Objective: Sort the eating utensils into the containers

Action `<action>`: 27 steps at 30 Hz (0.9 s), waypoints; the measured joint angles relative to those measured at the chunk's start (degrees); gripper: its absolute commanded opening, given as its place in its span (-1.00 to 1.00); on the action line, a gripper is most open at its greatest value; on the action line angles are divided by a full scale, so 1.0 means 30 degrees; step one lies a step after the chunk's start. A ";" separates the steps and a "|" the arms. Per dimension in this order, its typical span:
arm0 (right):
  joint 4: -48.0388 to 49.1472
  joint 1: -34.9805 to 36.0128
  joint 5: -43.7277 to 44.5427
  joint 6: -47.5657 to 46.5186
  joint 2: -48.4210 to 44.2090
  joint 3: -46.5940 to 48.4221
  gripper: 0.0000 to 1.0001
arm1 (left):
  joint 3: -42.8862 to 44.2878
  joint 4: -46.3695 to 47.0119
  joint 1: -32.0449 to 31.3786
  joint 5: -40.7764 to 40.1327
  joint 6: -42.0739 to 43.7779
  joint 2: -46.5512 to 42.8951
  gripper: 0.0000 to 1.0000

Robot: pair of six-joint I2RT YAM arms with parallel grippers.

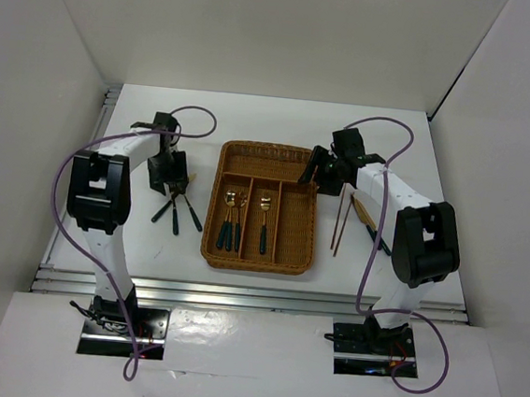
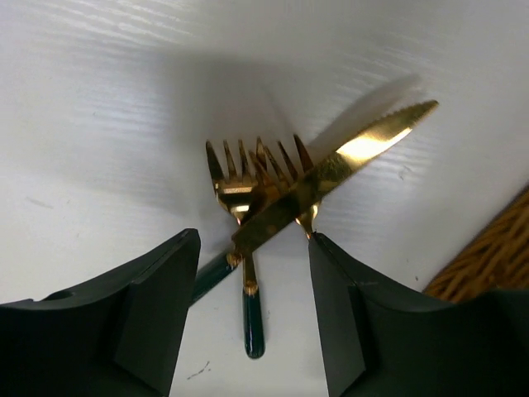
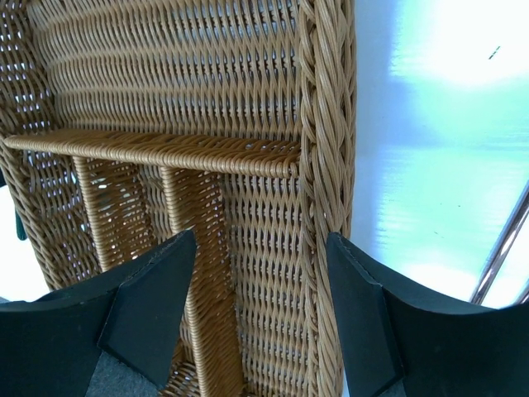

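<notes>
Knife (image 2: 331,169) lies crossed over two forks (image 2: 240,178) on the counter (image 2: 99,124), all three framed between the left jaws. These stand apart and empty, probably straddling the pile to single out the top piece. Right jaws, also apart and holding nothing, hang over the wicker tray (image 3: 326,124), its right long slot between them and its crosswise slot ahead. Chopsticks (image 3: 502,241) lie outside them to the right, unsorted.

One tray (image 1: 268,148), two chopsticks (image 1: 341,226), and left of it two forks (image 2: 235,178), one knife (image 2: 364,145).
</notes>
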 measured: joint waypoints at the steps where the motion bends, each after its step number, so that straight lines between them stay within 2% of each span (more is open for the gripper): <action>1: -0.0007 0.0000 -0.0044 0.0000 0.0000 0.0000 0.43 | -0.0007 -0.0102 0.0000 0.0022 0.0022 -0.0233 0.39; 5: 0.0000 -0.0015 -0.0299 0.0000 0.0000 0.0000 0.43 | -0.0255 -0.0474 0.0007 0.0066 0.0189 -0.2142 0.47; 11: 0.0000 -0.0022 -0.0386 0.0000 0.0000 0.0000 0.43 | -0.1807 -0.0823 0.0095 -0.0525 0.0495 -0.4656 0.45; 17: 0.0000 -0.0022 -0.0379 0.0000 0.0000 0.0000 0.43 | -0.3883 -0.1341 0.0328 -0.1224 0.0488 -0.4699 0.42; 27: -0.0007 -0.0022 -0.0350 0.0000 0.0000 0.0000 0.43 | -0.4102 -0.0823 0.0335 -0.1719 0.0801 -0.3825 0.31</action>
